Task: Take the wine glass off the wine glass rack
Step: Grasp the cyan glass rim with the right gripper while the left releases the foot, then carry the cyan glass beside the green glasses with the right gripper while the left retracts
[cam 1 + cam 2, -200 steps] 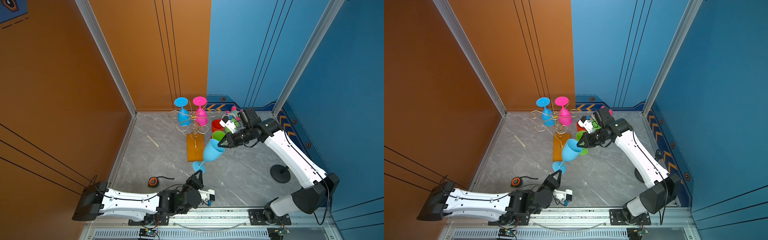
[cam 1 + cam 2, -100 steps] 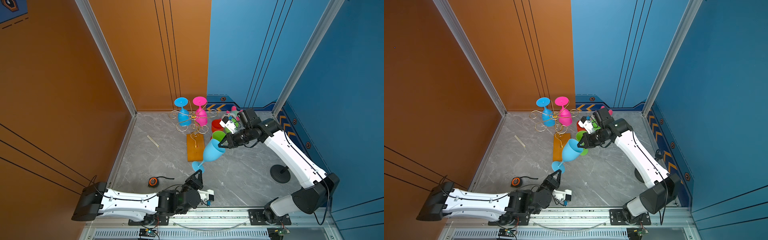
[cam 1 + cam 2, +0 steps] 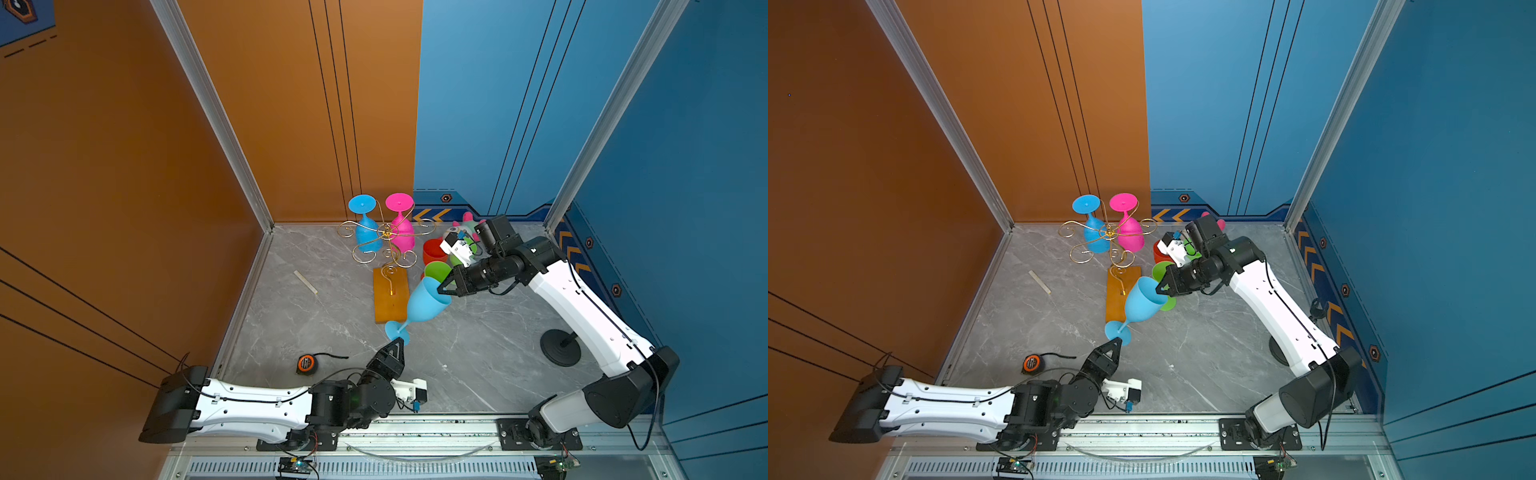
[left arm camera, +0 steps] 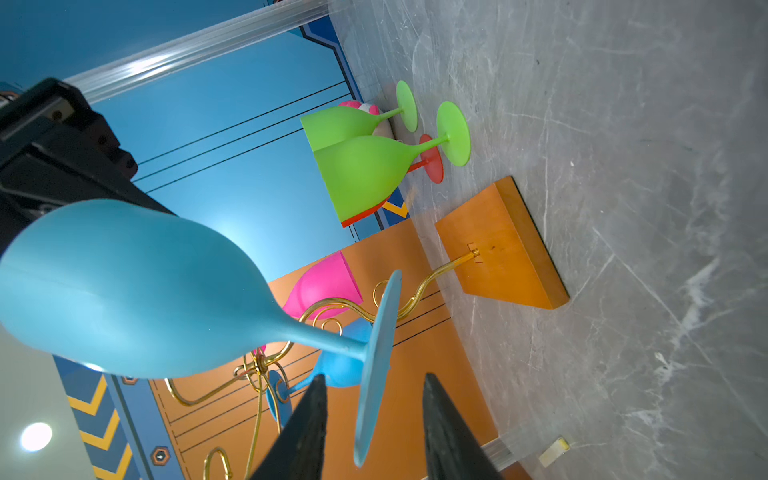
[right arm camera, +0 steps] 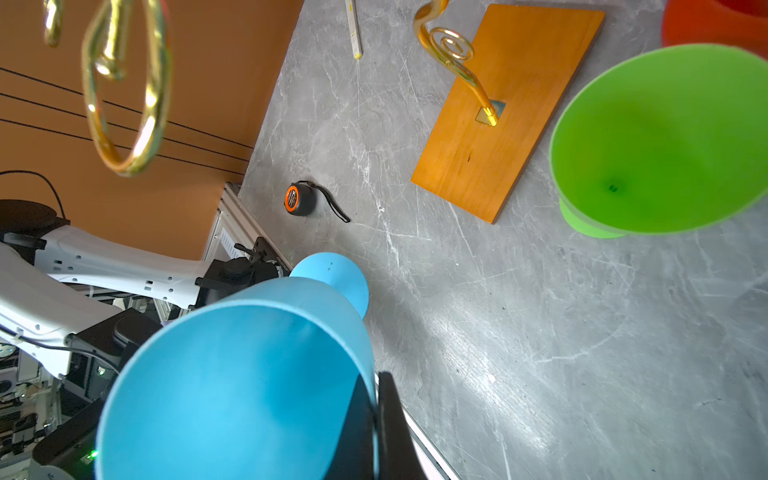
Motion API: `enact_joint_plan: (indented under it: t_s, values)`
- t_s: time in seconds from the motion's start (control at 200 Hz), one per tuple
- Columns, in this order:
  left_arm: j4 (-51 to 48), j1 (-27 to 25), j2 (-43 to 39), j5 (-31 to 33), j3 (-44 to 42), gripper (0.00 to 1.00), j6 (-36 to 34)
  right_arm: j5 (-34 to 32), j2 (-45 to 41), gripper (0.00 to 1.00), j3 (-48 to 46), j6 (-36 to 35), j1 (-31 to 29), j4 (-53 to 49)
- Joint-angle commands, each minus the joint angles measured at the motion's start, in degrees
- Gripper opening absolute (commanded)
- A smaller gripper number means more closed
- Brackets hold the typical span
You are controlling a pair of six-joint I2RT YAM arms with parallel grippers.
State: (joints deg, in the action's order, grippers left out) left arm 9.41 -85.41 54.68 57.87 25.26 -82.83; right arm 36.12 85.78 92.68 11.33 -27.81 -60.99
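No words or numbers can be read anywhere in the cell. The tape measure (image 3: pixel 306 364), near and to the left, has an orange face label with print too small to read. Yellow chevrons (image 3: pixel 432 215) and small hexagon badges (image 3: pixel 446 198) run low along the far and right blue walls (image 3: pixel 478 104).

The grey marbled tabletop (image 3: pixel 478 361) carries the wine glass rack (image 3: pixel 386 303), a tape measure (image 3: pixel 306 364), a pale strip (image 3: pixel 305 281), green glasses (image 3: pixel 437 270), a red glass (image 3: pixel 431 249) and a black round stand (image 3: pixel 560 348).
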Motion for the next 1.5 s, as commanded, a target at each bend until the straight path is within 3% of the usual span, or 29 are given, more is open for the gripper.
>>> enact_joint_plan:
  t_s: [0.0,0.195,0.385,0.816,1.011,1.146,1.492]
  values:
    - [-1.64,-0.01,-1.45,-0.66,-0.37,0.43,6.91,-3.54,-1.29,0.0,1.62,-1.19,-0.22,-0.97]
    - [-4.12,-0.2,-2.39,-0.65,0.57,0.6,13.02,-8.68,-2.02,0.0,1.85,-2.11,-0.65,-0.97]
    - [-10.59,-0.17,-2.69,-0.16,4.12,0.78,24.97,-12.6,-2.75,0.0,1.25,-2.87,-1.32,-1.14]
    - [-25.82,3.9,-7.69,2.69,11.6,0.84,56.78,-24.02,-2.93,0.0,-0.54,-5.51,-3.17,-4.42]
    - [-30.0,8.7,-11.57,-0.87,12.85,0.93,67.04,-29.32,-2.8,0.0,-1.97,-5.78,-2.6,-5.43]
    - [-35.27,14.83,-13.55,-4.94,14.15,0.94,75.71,-29.93,-2.3,0.0,-3.01,-6.09,-1.25,-5.37]
    - [-42.72,25.8,-16.57,-13.89,15.04,0.95,84.34,-36.71,-0.98,0.0,-3.71,-4.55,2.38,-5.37]
